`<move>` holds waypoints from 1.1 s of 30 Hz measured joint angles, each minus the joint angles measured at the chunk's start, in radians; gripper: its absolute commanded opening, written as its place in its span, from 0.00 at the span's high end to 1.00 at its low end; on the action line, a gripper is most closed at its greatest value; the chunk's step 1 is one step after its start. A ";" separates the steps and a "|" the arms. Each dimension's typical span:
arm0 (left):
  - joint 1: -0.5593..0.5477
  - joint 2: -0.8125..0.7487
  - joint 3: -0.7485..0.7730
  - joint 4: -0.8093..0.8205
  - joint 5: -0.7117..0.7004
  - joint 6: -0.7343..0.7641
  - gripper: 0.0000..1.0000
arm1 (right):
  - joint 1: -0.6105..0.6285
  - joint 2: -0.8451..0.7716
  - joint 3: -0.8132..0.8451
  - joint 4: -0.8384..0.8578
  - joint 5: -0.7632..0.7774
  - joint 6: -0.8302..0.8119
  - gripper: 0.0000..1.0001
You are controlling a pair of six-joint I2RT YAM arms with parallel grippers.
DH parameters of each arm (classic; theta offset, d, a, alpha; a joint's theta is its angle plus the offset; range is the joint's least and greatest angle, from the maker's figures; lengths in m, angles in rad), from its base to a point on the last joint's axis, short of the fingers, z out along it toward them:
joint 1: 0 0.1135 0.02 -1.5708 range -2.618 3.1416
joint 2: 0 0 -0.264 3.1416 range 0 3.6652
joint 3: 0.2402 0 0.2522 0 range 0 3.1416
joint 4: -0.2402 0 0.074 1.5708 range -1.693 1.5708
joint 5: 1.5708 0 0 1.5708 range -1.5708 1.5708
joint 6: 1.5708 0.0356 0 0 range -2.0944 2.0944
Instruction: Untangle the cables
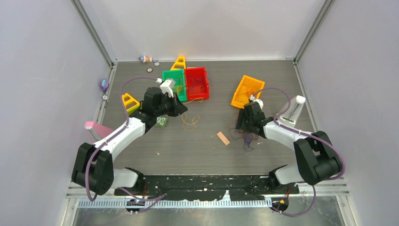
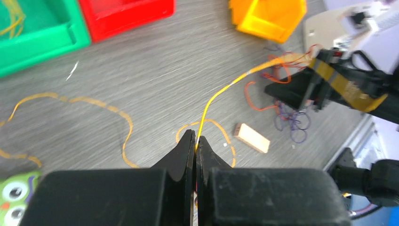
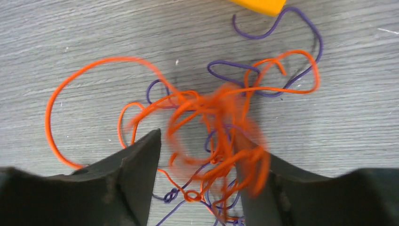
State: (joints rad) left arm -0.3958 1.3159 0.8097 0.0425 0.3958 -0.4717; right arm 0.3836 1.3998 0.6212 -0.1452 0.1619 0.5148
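Nearest, left end effector (image 2: 195, 141) pressed together on a yellow cable (image 2: 221, 92) curving slackly out, well short of the orange-and-purple tangle (image 3: 211, 113), which lies on the tabletop (image 3: 70, 37) between the spread fingers of the right end effector (image 3: 197, 155); one loose cable (image 2: 70, 100) lies apart, most untangling judged left.

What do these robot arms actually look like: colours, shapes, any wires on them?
They are a matching pair. The left arm and right arm each have a white middle link between chunky black joints. A mauve cable loops along each one. The left gripper and right gripper each end in two black, wedge-shaped fingers.
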 measured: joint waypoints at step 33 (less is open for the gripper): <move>-0.074 0.288 0.132 -0.277 -0.322 0.012 0.07 | 0.062 -0.199 0.095 0.034 -0.306 -0.114 0.01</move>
State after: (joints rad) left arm -0.4698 1.6043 0.9413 -0.2344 0.0742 -0.4599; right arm 0.4454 1.2011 0.7166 -0.1108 -0.1436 0.4004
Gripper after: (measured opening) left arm 0.983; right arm 0.984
